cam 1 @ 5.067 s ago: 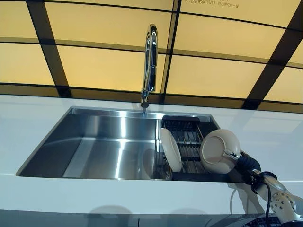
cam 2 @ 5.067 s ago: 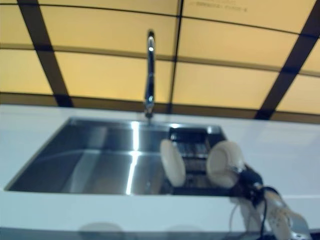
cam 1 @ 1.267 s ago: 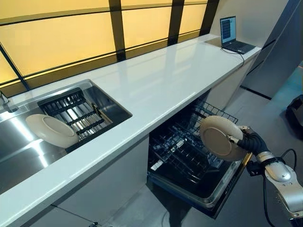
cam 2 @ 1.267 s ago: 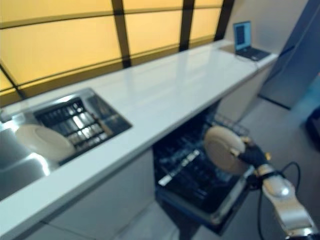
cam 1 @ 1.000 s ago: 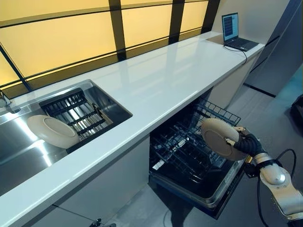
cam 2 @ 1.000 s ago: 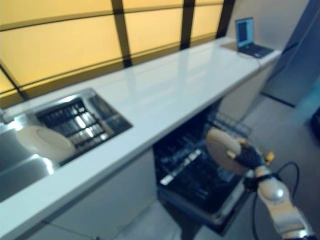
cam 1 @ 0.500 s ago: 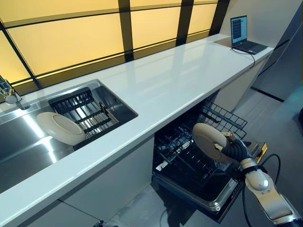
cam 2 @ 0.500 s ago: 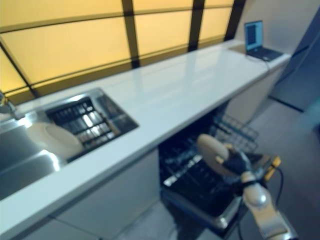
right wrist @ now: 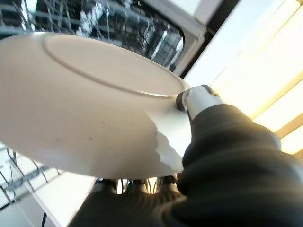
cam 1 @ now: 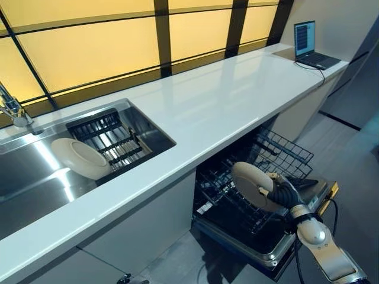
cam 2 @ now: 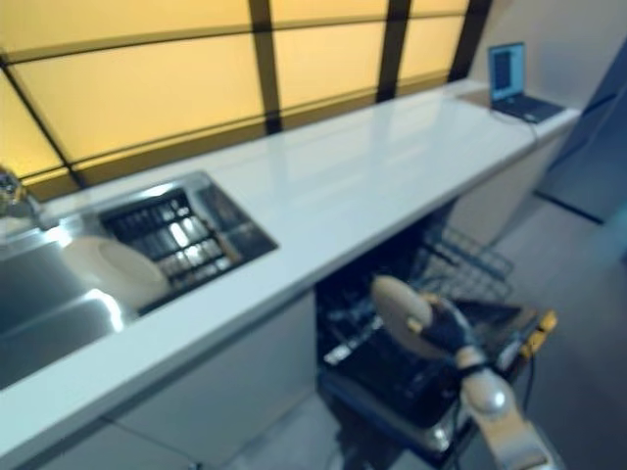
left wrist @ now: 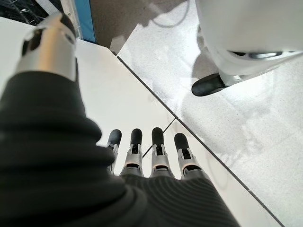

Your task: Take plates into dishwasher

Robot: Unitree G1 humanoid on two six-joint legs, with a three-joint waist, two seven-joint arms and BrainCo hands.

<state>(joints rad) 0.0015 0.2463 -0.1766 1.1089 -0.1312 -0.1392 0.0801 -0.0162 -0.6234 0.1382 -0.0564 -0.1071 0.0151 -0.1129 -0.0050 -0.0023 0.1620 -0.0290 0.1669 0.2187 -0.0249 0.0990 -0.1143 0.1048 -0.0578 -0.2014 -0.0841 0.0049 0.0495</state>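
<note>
**Plate held over open dishwasher**

At 9 o'clock, a steel sink [cam 1: 35, 171] is set in the white counter [cam 1: 219, 100]. A plate [cam 1: 80, 158] leans against a black rack [cam 1: 109, 142] in the sink. At 5 o'clock, the dishwasher [cam 1: 260, 236] stands open with its wire basket [cam 1: 278, 155] pulled out. The right hand [cam 1: 283, 193] has thumb and fingers closed on the rim of a second plate [cam 1: 251, 184], held tilted above the basket, not touching it. At 1 o'clock, a laptop [cam 1: 311, 48] sits on the counter's far end. The left hand [left wrist: 147, 156] shows mostly in its wrist view, fingers straight, holding nothing, over the floor.
</note>
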